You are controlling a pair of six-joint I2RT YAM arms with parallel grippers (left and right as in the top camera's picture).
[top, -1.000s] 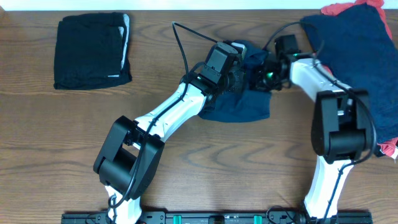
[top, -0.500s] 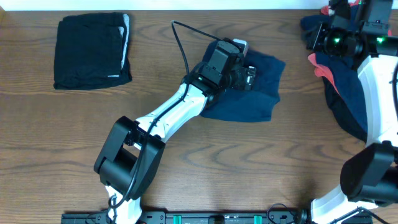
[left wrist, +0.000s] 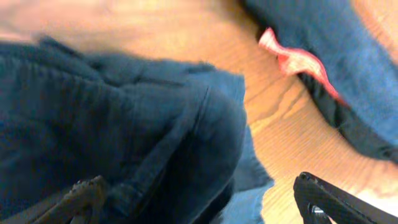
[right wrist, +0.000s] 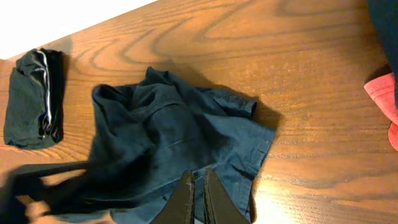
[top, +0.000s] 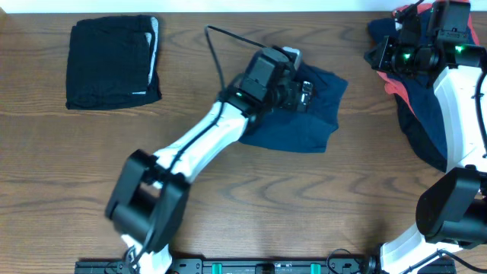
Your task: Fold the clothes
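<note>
A crumpled navy garment (top: 304, 128) of the clothes lies at the table's middle. My left gripper (top: 304, 90) hangs over its top edge, open. In the left wrist view the gripper (left wrist: 199, 208) has its fingers (left wrist: 84, 194) spread wide, with the navy cloth (left wrist: 124, 124) lying loose under them. My right gripper (top: 378, 58) is raised at the far right, pointing left over the pile of clothes (top: 426, 114). The right wrist view shows that gripper (right wrist: 199, 198) shut with nothing in it, high above the navy garment (right wrist: 161, 143).
A folded black garment with a pale stripe (top: 112, 65) lies at the back left, also visible from the right wrist (right wrist: 31, 99). The pile on the right holds navy and coral-red pieces (top: 396, 85). Bare wooden table (top: 304, 213) lies in front.
My left gripper has opened and let go of the navy garment. My right arm has let the garment go and swung from the middle to the far right, over the pile.
</note>
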